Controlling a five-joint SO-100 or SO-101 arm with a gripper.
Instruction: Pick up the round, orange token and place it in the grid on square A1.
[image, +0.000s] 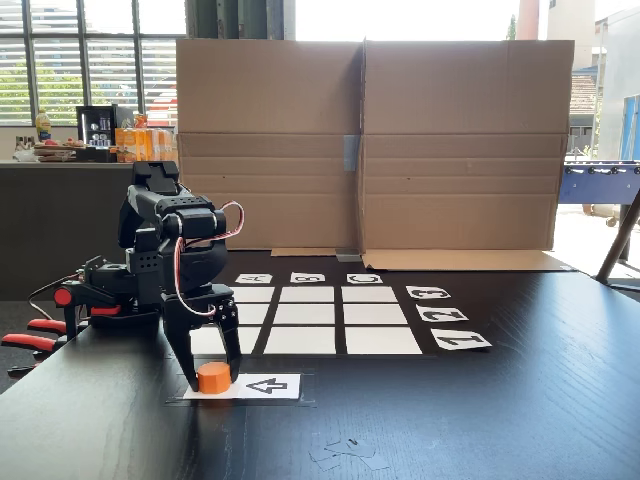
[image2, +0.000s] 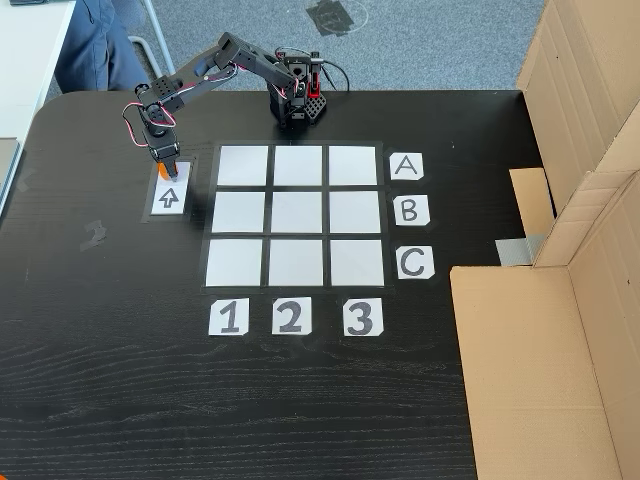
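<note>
The orange token (image: 213, 377) stands on the left end of the white arrow card (image: 265, 385), near the table's front edge in a fixed view. My gripper (image: 213, 375) points straight down over it, open, one finger on each side and close to its wall. In a fixed view from above, my gripper (image2: 168, 166) covers most of the token (image2: 161, 172), so just an orange sliver shows. The grid (image: 307, 316) lies just behind the card. Square A1 (image2: 243, 166) is the grid's top-left cell from above, right of the gripper; it is bare.
Tall cardboard walls (image: 370, 140) stand behind the grid, and cardboard (image2: 540, 330) covers the right of the table from above. The arm's base (image2: 298, 100) sits at the table's far edge, with red clamps (image: 30, 335) beside it. Tape scraps (image: 340, 452) lie near the front.
</note>
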